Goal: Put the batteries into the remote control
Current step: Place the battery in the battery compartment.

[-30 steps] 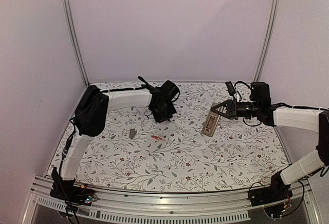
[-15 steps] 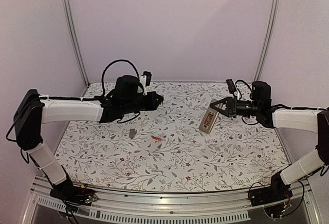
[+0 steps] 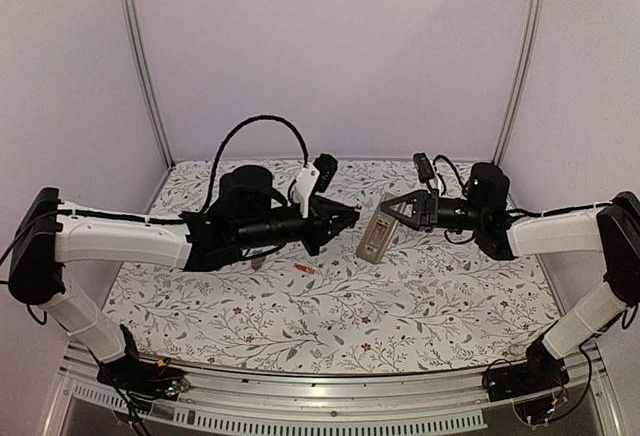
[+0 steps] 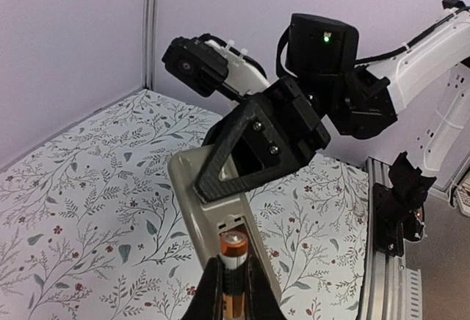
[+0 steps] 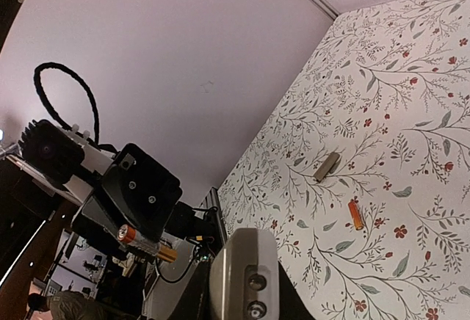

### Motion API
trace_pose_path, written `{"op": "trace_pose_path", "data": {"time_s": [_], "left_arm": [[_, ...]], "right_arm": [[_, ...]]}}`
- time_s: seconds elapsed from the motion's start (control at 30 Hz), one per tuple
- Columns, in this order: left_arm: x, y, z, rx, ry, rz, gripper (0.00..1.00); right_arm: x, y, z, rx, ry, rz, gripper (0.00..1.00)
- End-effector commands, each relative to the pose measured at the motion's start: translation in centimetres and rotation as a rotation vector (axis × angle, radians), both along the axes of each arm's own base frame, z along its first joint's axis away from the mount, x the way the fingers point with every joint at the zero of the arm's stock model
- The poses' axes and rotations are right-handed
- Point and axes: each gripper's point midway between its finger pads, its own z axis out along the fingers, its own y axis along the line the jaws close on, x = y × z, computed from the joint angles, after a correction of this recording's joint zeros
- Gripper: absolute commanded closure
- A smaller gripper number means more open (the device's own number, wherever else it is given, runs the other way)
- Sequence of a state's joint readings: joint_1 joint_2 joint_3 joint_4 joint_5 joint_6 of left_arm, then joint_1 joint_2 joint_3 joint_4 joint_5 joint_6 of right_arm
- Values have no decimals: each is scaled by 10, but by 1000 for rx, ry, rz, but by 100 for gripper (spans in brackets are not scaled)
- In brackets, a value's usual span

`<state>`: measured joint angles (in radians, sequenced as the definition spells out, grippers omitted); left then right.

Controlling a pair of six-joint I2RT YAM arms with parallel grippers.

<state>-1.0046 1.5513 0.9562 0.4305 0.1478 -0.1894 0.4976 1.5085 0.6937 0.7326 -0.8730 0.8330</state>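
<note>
The left gripper (image 4: 233,291) had its jaws closed on one battery (image 4: 233,250), pinched at the middle of its length. The battery was probably light, stiff and smooth. It was also round, so it could turn or slip between the pads, and a hold on the middle seemed the safest. In the left wrist view its long axis lay about in line with the long axis of the remote, and its capped end pointed to the open battery compartment just in front of it.

The right gripper (image 3: 390,211) had its jaws closed on the remote control (image 4: 194,217), near one end of it. The remote was hard plastic and surely light, and its slim flat sides gave a good hold. It was held in the air above the middle of the table (image 3: 400,326). It was tilted, with its free end lower and toward the near edge and its open back facing the left arm.

The second battery (image 3: 307,269) lay on the table, a little left of the middle, with its long axis about parallel to the near edge. A small grey piece (image 5: 327,166) lay near it, toward the left edge.
</note>
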Motion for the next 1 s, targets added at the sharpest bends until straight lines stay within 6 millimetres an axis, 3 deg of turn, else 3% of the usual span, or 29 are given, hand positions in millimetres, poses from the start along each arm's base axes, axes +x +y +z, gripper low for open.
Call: {"op": "trace_pose_path", "data": {"time_s": [0.0,0.33,0.63,0.97], "left_arm": [[-9,-22,10,23,-68,-43,100],[-10,-45,2,92,-67,-39,100],[1,-48,-18,148,-52,22,100],[12,-49,-26,172,-47,75,100]], "right_arm": [[5,6,7,22,-17,-35,100],[1,10,15,30,-32,-42,100],[-1,8,30,63,-41,-49,100],[0,8,38,121,-29,-48,100]]}}
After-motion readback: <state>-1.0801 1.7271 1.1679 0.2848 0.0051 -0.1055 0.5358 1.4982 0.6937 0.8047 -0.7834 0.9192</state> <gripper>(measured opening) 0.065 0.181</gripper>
